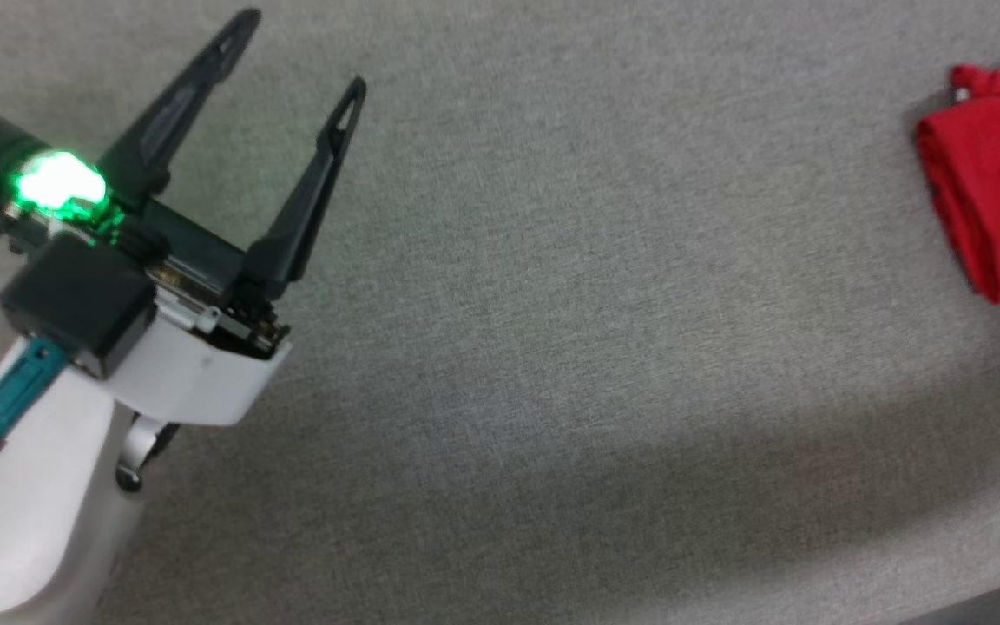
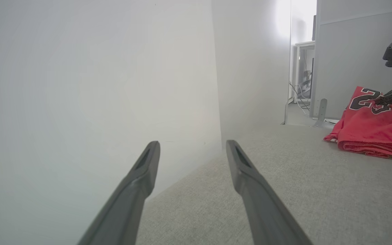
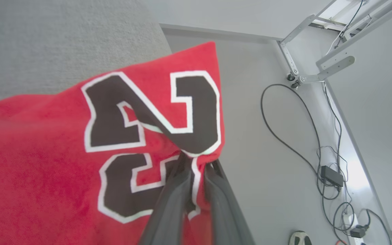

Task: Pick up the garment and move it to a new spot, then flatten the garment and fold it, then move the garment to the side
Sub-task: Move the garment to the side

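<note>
Your right gripper (image 3: 197, 160) pinched the garment (image 3: 46, 153) thinly at 3 o'clock on the table (image 1: 552, 347), left gripper (image 1: 302, 52) splayed empty, so it could have slipped floorward.

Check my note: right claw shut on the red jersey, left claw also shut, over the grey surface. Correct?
One slip: the left claw stands open, fingers spread apart, as the head view shows. The rest holds: right claw shut on the jersey, left claw over the grey surface.
</note>
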Tool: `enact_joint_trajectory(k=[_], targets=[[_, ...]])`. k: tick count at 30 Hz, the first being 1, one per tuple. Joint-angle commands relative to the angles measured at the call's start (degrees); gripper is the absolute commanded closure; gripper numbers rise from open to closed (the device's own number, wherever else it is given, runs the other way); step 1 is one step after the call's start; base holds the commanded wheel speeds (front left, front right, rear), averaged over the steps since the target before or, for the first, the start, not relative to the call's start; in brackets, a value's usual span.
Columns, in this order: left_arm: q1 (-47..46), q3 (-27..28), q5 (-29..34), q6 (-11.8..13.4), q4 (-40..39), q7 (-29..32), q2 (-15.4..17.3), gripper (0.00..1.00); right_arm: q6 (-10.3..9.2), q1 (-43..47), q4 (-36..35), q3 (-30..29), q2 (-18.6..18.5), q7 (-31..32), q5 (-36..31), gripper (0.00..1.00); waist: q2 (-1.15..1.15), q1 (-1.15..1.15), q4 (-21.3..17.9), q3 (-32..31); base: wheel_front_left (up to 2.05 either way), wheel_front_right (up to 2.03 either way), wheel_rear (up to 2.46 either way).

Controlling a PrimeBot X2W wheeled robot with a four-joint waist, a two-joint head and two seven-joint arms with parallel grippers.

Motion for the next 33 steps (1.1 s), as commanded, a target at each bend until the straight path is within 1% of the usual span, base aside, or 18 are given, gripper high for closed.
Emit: enact_joint_trajectory(k=[1,3,5,7,10,12,13,14,15,20,23,25,29,31,33], targets=[[-1.0,0.2,0.3,-0.1,-0.4,0.0,0.3,0.00,-0.08,-1.8,1.6,0.1,-0.1,-1.0,-1.5,1.00,0.00,0.00,-0.6,3.2,0.00,0.00,0.00],[-1.4,0.2,0.5,-0.1,-1.1,0.0,0.7,0.00,-0.08,-3.9,4.6,0.8,0.0,-2.4,-5.1,1.00,0.00,0.00,-0.5,3.9,0.00,0.00,0.00],[-1.7,-0.1,0.8,-0.1,-1.6,0.0,1.0,0.00,-0.07,-6.1,7.0,1.1,1.4,-3.8,-6.7,1.00,0.00,0.00,-0.5,4.5,0.00,0.00,0.00],[-1.9,-0.3,0.8,-0.1,-1.9,0.0,1.3,0.00,-0.08,-8.0,9.4,1.2,1.7,-5.6,-9.1,1.00,0.00,0.00,-0.5,4.7,0.00,0.00,0.00],[-1.9,-0.4,0.6,-0.1,-1.6,0.0,1.6,0.00,-0.07,-9.9,13.1,0.7,3.7,-7.7,-10.7,1.00,0.00,0.00,-0.4,4.7,0.00,0.00,0.00],[-1.6,-0.2,0.5,-0.1,-1.6,0.0,1.4,0.00,-0.08,-11.0,15.3,0.4,4.2,-8.9,-11.6,1.00,0.00,0.00,-0.2,4.6,0.00,0.00,0.00],[-1.3,-0.1,0.4,-0.1,-1.6,0.0,1.4,0.00,-0.08,-11.4,16.4,0.4,4.4,-9.4,-12.3,0.82,0.00,0.00,-0.2,4.4,0.00,0.00,0.00],[-0.9,0.0,0.4,-0.1,-1.4,0.0,1.3,0.00,-0.08,-11.8,17.5,0.3,4.6,-9.9,-12.8,0.57,0.00,0.00,-0.1,4.2,0.00,0.00,0.00],[-0.5,0.1,0.3,-0.1,-1.3,0.0,1.2,0.00,-0.08,-12.1,18.6,-0.1,4.9,-10.3,-12.8,0.00,0.00,0.00,-0.1,3.9,0.00,0.00,0.00],[1.7,1.3,0.2,0.0,0.3,0.0,-0.2,0.00,-0.08,-13.1,21.6,0.9,5.4,-12.0,-14.1,0.00,0.00,0.00,0.3,1.1,0.00,0.00,0.00],[4.2,1.9,0.9,0.5,1.8,0.0,-2.1,0.00,-0.08,-12.2,22.5,2.0,6.0,-13.4,-14.3,0.00,0.00,0.00,1.1,-2.4,0.00,0.00,0.00],[6.0,2.5,0.8,0.9,3.0,0.0,-3.9,0.00,-0.07,-10.9,22.3,3.1,7.3,-14.4,-13.1,0.00,0.00,0.00,1.9,-4.8,0.00,0.00,0.00],[10.9,4.3,-0.1,1.3,6.3,0.0,-7.8,0.00,-0.08,-7.7,20.4,7.0,9.8,-16.2,-11.0,0.00,0.00,0.00,3.7,-9.9,0.00,0.00,0.00],[13.2,5.3,-0.4,1.2,8.0,0.0,-9.5,0.00,-0.08,-5.7,18.7,8.6,11.6,-16.8,-8.3,0.00,0.00,0.00,4.9,-12.2,0.00,0.00,0.00],[15.3,6.5,-0.5,1.2,9.7,0.0,-11.0,0.00,-0.07,-3.5,16.4,10.8,12.2,-17.3,-5.9,0.00,0.00,0.00,6.2,-14.4,0.00,0.00,0.00]])
